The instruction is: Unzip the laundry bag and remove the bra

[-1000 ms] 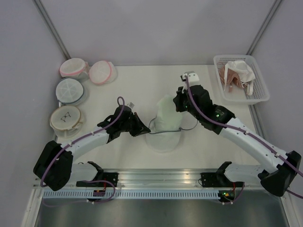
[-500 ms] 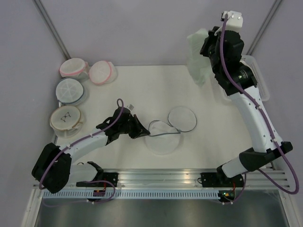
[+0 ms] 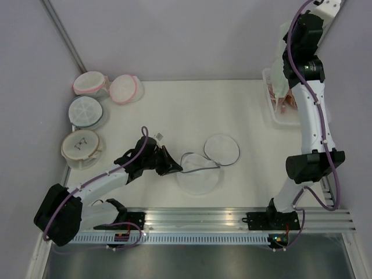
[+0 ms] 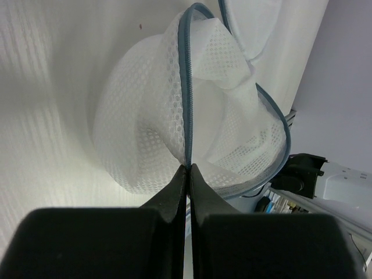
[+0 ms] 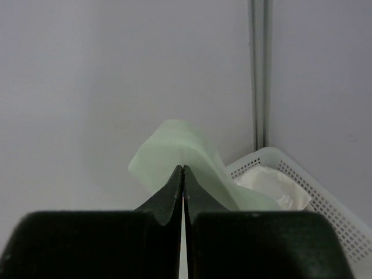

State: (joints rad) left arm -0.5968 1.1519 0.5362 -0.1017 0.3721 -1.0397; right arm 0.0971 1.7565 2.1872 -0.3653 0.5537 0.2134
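Observation:
The laundry bag (image 3: 200,175) lies unzipped on the table, its white mesh halves spread apart and the grey-blue zip rim (image 4: 186,87) open. My left gripper (image 3: 173,167) is shut on that rim at the bag's left edge; the left wrist view shows the jaws (image 4: 188,168) pinched on the zip tape. My right gripper (image 3: 289,43) is raised high at the back right, shut on the pale mint-green bra (image 5: 186,154). The bra (image 3: 281,64) hangs from it above the white basket (image 3: 272,93).
The white basket (image 5: 325,192) at the back right holds white and pinkish-beige garments. Two pink-rimmed round bags (image 3: 108,87), a light-blue spoked bag (image 3: 86,110) and a beige round bag (image 3: 81,146) sit at the left edge. Grey walls close the back.
My right arm lifted the bra out of the bag and swung it up and right to above the basket. The emptied bag fell open flat. My left gripper stayed on the rim.

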